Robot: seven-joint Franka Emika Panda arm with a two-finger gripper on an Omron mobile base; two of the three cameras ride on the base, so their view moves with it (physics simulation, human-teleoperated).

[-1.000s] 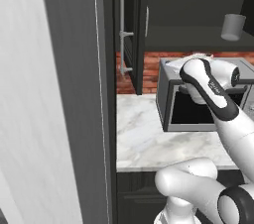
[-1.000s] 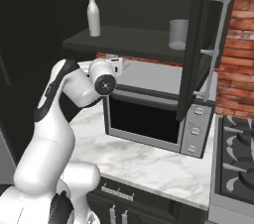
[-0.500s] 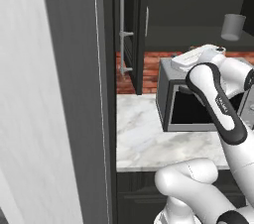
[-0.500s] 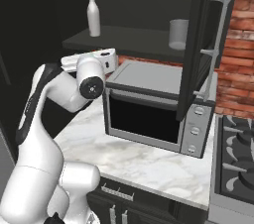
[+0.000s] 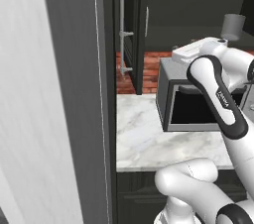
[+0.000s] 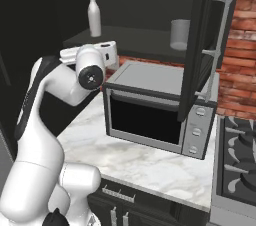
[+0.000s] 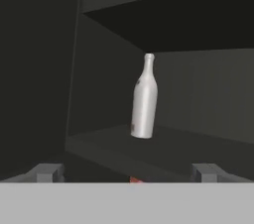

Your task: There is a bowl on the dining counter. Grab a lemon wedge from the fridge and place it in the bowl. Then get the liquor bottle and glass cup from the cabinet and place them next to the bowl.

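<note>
The liquor bottle (image 7: 144, 99), pale grey with a long neck, stands upright on the lower shelf of the open cabinet, at the shelf's left end (image 6: 93, 14). A grey glass cup (image 6: 180, 34) stands further right on the same shelf (image 5: 232, 26). My gripper (image 7: 127, 173) points at the bottle from a distance, open, with nothing between its fingertips (image 7: 48, 172). The white hand (image 6: 100, 52) hovers just below shelf level, above the microwave's left end. The bowl and lemon wedge are out of view.
A grey microwave (image 6: 150, 115) sits on the marble counter (image 6: 125, 162) under the cabinet. An open dark cabinet door (image 6: 205, 45) hangs in front of its right part; another door with a handle (image 5: 126, 34) stands at left. A stove (image 6: 237, 150) adjoins at right.
The arm has lifted the hand from in front of the microwave up toward the cabinet shelf and turned it to face the bottle. The jaws stayed open.
</note>
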